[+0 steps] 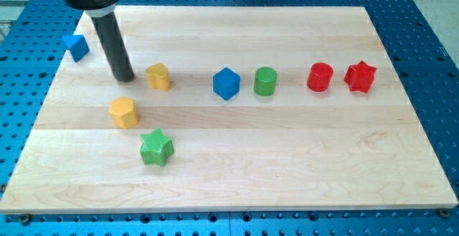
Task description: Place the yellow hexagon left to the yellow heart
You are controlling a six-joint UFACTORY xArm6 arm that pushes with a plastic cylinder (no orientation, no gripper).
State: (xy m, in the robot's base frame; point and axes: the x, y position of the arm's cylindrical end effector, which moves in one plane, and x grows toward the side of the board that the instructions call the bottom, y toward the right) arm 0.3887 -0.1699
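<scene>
At the view's far left, a blue block, seemingly a triangle though its shape is hard to read, is seen up and to the left of the tool, partly off the counter. The tool is a plain rod with nothing to clench or release, and nothing is held; my tip rests on the wood. The yellow hexagon lies just below the tip, apart from it, and the yellow heart stands just to its right. Below them a green star, and further right a blue cube, green cylinder, red cylinder and red star are found, well clear.

The approach step appears to be in hand: the hexagon is not yet touched. The next move is judged to call for the tip being carried round below the hexagon, so that it can be pushed up level with the heart's left side without the heart being disturbed.
</scene>
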